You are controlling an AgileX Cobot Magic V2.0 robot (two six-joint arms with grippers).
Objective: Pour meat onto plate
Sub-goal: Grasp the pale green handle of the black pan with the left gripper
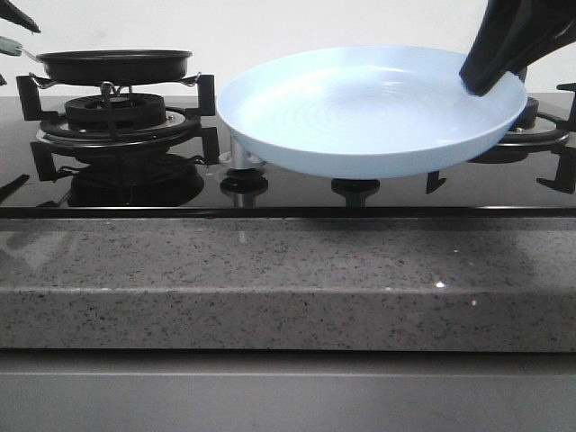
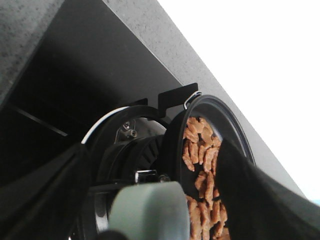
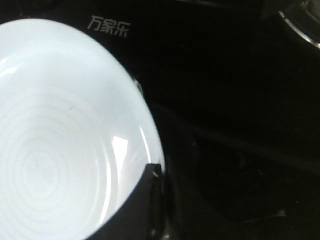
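The meat, several small orange-brown chunks, lies in the black frying pan, which sits on the left burner. The meat does not show in the front view. The pan's pale green handle lies between the fingers of my left gripper, with a gap on each side, so the gripper is open. Only a fingertip of that gripper shows in the front view. My right gripper is shut on the right rim of the pale-blue plate, holding it empty and slightly tilted above the stove's middle. The same grip shows on the plate in the right wrist view.
Black cast-iron grates surround the left burner. A second burner lies behind the plate at the right. Stove knobs stand on the glossy black stove top under the plate. A speckled grey stone counter edge runs along the front.
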